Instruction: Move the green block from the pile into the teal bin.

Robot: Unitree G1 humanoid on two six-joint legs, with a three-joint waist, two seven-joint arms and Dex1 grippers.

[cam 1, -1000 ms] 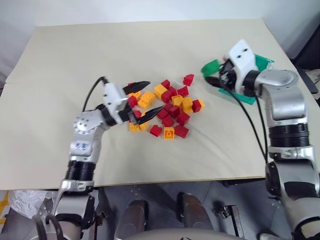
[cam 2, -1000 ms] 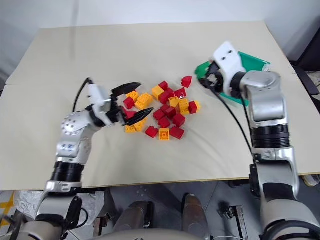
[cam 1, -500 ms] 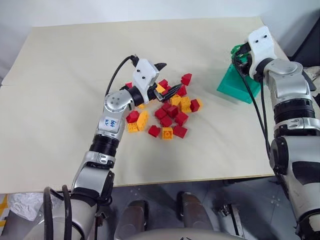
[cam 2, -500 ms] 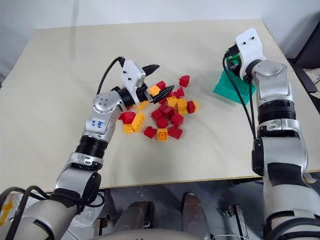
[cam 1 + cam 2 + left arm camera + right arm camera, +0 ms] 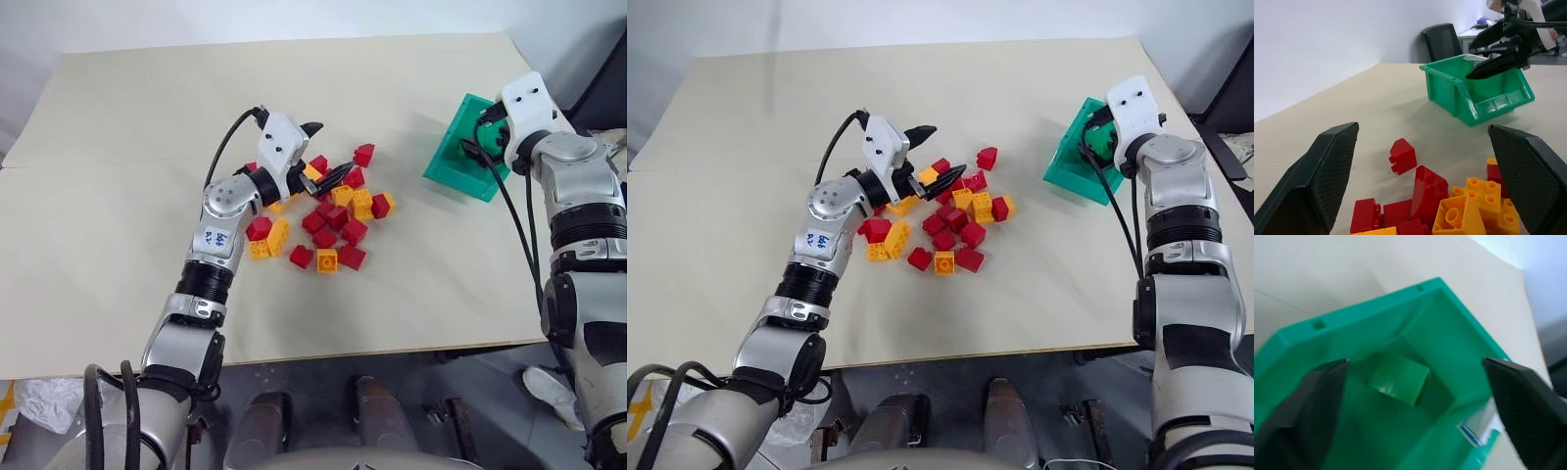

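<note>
The green block [image 5: 1399, 380], a small smooth plastic cube, is being seen lying inside the teal bin [image 5: 1356, 308], on its floor. The boxy teal bin, made of shiny plastic with a white label tab, is being kept at about two o'clock on the pale flat table [image 5: 127, 108]. The right gripper [image 5: 1410, 396] is being held over the bin's open top, its two black fingers spread wide apart with nothing between them. The pile [image 5: 328, 211] of red and orange-yellow studded bricks is lying near the table's middle. The left gripper [image 5: 323, 152] is being held just above the pile's eleven o'clock edge, its dark, rough-patterned fingers spread apart and empty.
</note>
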